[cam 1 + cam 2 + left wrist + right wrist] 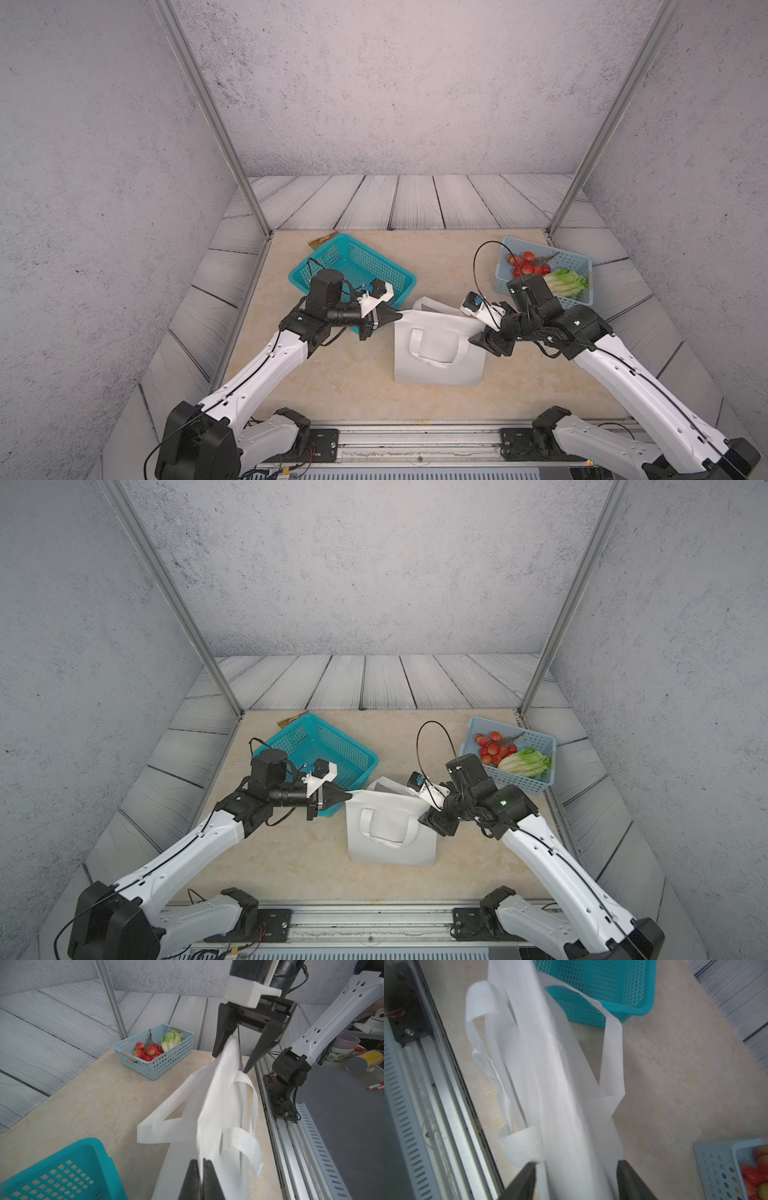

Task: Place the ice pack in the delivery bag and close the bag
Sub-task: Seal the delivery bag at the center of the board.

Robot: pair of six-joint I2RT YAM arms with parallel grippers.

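On tabletop (332,382), delivery bag (440,365)

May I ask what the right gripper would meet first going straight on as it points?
Probably the bag: the open right gripper straddles its upper edge, so that fabric lies first in line, though depth is unclear.

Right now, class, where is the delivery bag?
In a top view, the delivery bag sits mid-table, between the left gripper and the right gripper.
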